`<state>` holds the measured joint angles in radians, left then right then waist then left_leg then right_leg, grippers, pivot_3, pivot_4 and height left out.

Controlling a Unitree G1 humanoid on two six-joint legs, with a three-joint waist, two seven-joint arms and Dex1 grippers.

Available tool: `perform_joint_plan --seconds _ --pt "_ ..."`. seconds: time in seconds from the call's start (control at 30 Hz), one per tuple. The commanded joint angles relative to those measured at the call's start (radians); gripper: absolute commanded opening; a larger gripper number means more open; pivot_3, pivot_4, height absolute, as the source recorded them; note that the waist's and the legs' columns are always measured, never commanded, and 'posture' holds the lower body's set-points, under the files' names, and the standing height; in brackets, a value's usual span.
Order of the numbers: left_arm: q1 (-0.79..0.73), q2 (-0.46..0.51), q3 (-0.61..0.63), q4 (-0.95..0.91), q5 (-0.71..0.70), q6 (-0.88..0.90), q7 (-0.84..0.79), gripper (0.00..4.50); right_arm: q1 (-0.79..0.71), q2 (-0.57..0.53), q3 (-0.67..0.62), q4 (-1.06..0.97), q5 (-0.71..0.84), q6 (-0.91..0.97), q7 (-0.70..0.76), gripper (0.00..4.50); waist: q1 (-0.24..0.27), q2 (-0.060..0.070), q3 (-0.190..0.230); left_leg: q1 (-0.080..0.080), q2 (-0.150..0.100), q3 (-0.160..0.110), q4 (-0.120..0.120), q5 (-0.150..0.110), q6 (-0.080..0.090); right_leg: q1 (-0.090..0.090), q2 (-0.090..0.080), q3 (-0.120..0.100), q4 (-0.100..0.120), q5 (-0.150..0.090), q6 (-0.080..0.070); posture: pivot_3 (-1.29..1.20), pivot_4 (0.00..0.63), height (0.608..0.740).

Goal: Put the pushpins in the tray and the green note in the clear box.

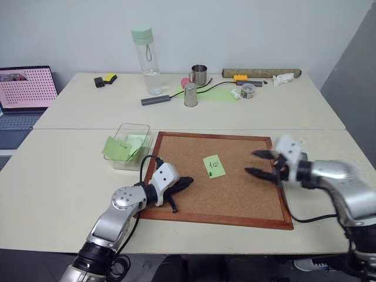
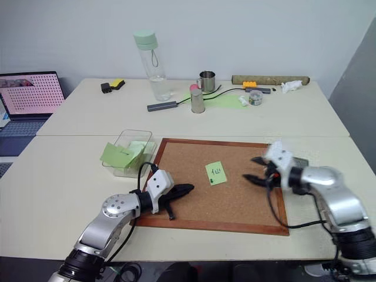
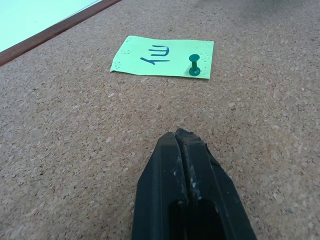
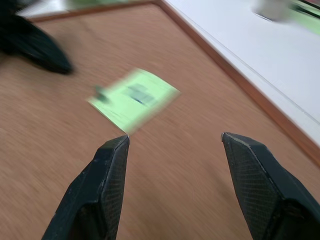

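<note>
1. Not much can be counted as done yet: the small light green sticky note with the dark scribble (image 1: 214, 166) is lying on the big wood-framed cork board (image 1: 235, 202), near its middle, with one tiny green pushpin (image 3: 193, 65) stuck through a corner

2. Only that one pin can be made out; where a second one is can't be told from these views

3. The transparent low-walled plastic box (image 1: 125, 163) is parked just off the board's far left corner, and some pale green sheets (image 1: 117, 148) are already sitting in it, so the note would be dropped on top of those

4. A small dark grey object is half hidden behind the right arm at the board's right edge; it may be the tray, but it can't be confirmed

5. The left gripper (image 3: 180, 137) is pinched fully shut on nothing, low over the cork and aimed at the note, a little short of it

6. The right gripper (image 4: 172, 142) is spread wide and empty, pointed at the note from the board's right side

7. Room-wise, open cork is left all round the note, so the pin can be reached from either side; the raised wooden frame is the lip to be cleared on the way out, and the two grippers are facing each other across the note, so crowding is the likely snag
</note>
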<state>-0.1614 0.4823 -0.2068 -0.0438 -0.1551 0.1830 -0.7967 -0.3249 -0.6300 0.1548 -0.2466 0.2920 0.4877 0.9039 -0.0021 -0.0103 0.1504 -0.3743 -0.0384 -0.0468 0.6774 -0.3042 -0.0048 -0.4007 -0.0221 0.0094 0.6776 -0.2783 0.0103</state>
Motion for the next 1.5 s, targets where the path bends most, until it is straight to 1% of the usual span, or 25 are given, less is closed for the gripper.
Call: perform_joint_plan --seconds 0.03,0.1,0.2,0.3,0.4,0.43,0.5,0.53,0.57,0.6,0.63,0.7,0.73,0.83,0.93,1.07,1.33,1.5 --pt "0.033 0.016 -0.020 0.055 0.035 0.039 -0.002 0.00 -0.074 0.083 0.098 0.050 -0.076 -0.065 -0.030 3.06 0.000 -0.001 0.000 0.000 0.000 0.000 0.000 0.000 0.000 0.000 0.000 0.000 0.000 0.000 0.000 0.00 0.150 0.740" --pt "0.035 0.015 -0.023 0.052 0.035 0.040 0.000 0.00 -0.098 0.135 0.126 0.113 -0.092 -0.098 -0.038 3.06 0.000 -0.001 0.000 0.000 0.000 0.000 0.000 0.000 0.000 0.000 0.000 0.000 -0.001 0.000 0.000 0.00 0.150 0.740" --pt "0.040 0.016 -0.025 0.046 0.036 0.042 0.001 0.00 -0.126 0.181 0.140 0.196 -0.114 -0.142 -0.036 3.06 0.000 -0.002 0.000 0.001 0.000 -0.001 0.000 0.000 0.000 0.001 0.000 -0.001 -0.001 0.000 0.000 0.00 0.150 0.740" --pt "0.049 0.022 -0.021 0.039 0.034 0.043 0.002 0.00 -0.147 0.209 0.143 0.286 -0.127 -0.187 -0.020 3.06 -0.001 -0.002 0.000 0.001 0.000 -0.001 0.000 0.000 0.000 0.001 0.000 0.000 -0.002 0.000 0.000 0.00 0.150 0.740" --pt "0.049 0.020 -0.020 0.039 0.036 0.044 0.005 0.00 -0.152 0.225 0.132 0.331 -0.120 -0.204 -0.015 3.06 0.000 -0.002 0.000 0.002 0.000 -0.001 0.000 0.000 0.000 0.001 0.000 -0.001 -0.002 0.000 0.000 0.00 0.150 0.740" --pt "0.049 0.020 -0.020 0.039 0.036 0.044 0.006 0.00 -0.151 0.229 0.128 0.344 -0.117 -0.208 -0.013 2.89 -0.001 -0.002 0.000 0.002 0.000 -0.001 -0.001 0.000 0.000 0.001 0.000 -0.001 -0.001 0.000 0.000 0.00 0.150 0.740" --pt "0.050 0.019 -0.020 0.038 0.036 0.043 0.006 0.00 -0.148 0.235 0.124 0.358 -0.116 -0.216 -0.009 2.68 -0.001 -0.002 0.000 0.002 0.000 -0.001 -0.001 0.000 0.000 0.002 0.000 -0.001 -0.001 0.000 0.000 0.00 0.150 0.740" --pt "0.050 0.019 -0.020 0.039 0.036 0.043 0.007 0.00 -0.145 0.234 0.126 0.363 -0.119 -0.219 -0.005 2.42 -0.001 -0.002 0.000 0.002 0.000 -0.001 -0.001 0.000 0.000 0.002 0.000 -0.001 -0.001 0.000 0.000 0.00 0.150 0.740" --pt "0.050 0.019 -0.020 0.039 0.037 0.042 0.007 0.00 -0.142 0.234 0.128 0.367 -0.122 -0.222 -0.001 2.28 -0.001 -0.002 0.000 0.002 0.000 -0.001 -0.001 0.000 0.000 0.002 0.000 -0.001 -0.001 0.000 0.000 0.00 0.150 0.740" --pt "0.050 0.019 -0.020 0.039 0.036 0.042 0.006 0.00 -0.138 0.233 0.130 0.371 -0.127 -0.226 0.001 2.00 -0.001 -0.002 0.000 0.002 0.000 -0.001 -0.001 0.000 0.000 0.002 0.000 -0.001 -0.002 0.000 0.000 0.00 0.150 0.740" --pt "0.050 0.019 -0.020 0.040 0.037 0.042 0.006 0.00 -0.135 0.232 0.131 0.374 -0.129 -0.229 0.004 1.90 -0.001 -0.002 0.000 0.002 0.000 -0.001 -0.001 0.000 0.000 0.002 0.000 -0.001 -0.001 0.000 0.000 0.00 0.150 0.740" --pt "0.050 0.019 -0.021 0.040 0.037 0.041 0.006 0.00 -0.130 0.233 0.131 0.373 -0.127 -0.228 0.009 1.47 -0.001 -0.002 0.000 0.002 0.000 -0.001 -0.001 0.000 0.000 0.002 0.000 -0.001 -0.001 0.000 0.000 0.00 0.150 0.740" --pt "0.049 0.019 -0.021 0.041 0.037 0.041 0.006 0.00 -0.127 0.233 0.131 0.370 -0.124 -0.225 0.015 1.34 -0.001 -0.002 0.000 0.003 0.000 -0.001 -0.001 0.000 0.000 0.002 0.000 -0.001 -0.001 0.000 0.000 0.00 0.150 0.740" --pt "0.049 0.018 -0.021 0.043 0.037 0.041 0.006 0.00 -0.121 0.235 0.128 0.363 -0.117 -0.218 0.025 0.62 -0.001 -0.002 0.000 0.003 0.000 -0.001 -0.001 0.000 0.000 0.002 0.000 -0.001 -0.001 0.000 0.000 0.00 0.150 0.740" --pt "0.049 0.018 -0.021 0.045 0.037 0.042 0.006 0.00 -0.118 0.237 0.124 0.351 -0.109 -0.208 0.034 0.05 -0.001 -0.002 0.000 0.004 0.000 -0.001 -0.001 0.000 0.000 0.004 0.000 -0.001 -0.002 0.000 0.000 0.00 0.150 0.740" --pt "0.049 0.011 -0.024 0.057 0.042 0.041 0.015 0.00 -0.129 0.238 0.106 0.315 -0.088 -0.188 0.044 0.05 -0.001 -0.001 0.000 0.009 0.000 -0.001 -0.003 0.000 0.000 0.010 0.000 -0.001 -0.005 0.000 0.000 0.00 0.150 0.740" --pt "0.039 -0.008 -0.030 0.075 0.045 0.051 0.042 0.00 -0.174 0.221 0.053 0.184 -0.010 -0.102 0.065 0.05 0.000 -0.001 0.000 0.010 0.000 -0.002 -0.003 0.000 0.000 0.011 0.000 -0.001 -0.005 0.000 0.000 0.00 0.150 0.740" --pt "0.031 -0.039 0.003 0.066 0.005 0.081 0.061 0.00 -0.183 0.191 0.052 0.134 -0.012 -0.095 0.068 0.05 0.002 -0.001 0.000 0.010 0.000 -0.003 -0.003 0.000 0.000 0.012 -0.001 -0.003 -0.006 0.000 0.000 0.00 0.150 0.740"
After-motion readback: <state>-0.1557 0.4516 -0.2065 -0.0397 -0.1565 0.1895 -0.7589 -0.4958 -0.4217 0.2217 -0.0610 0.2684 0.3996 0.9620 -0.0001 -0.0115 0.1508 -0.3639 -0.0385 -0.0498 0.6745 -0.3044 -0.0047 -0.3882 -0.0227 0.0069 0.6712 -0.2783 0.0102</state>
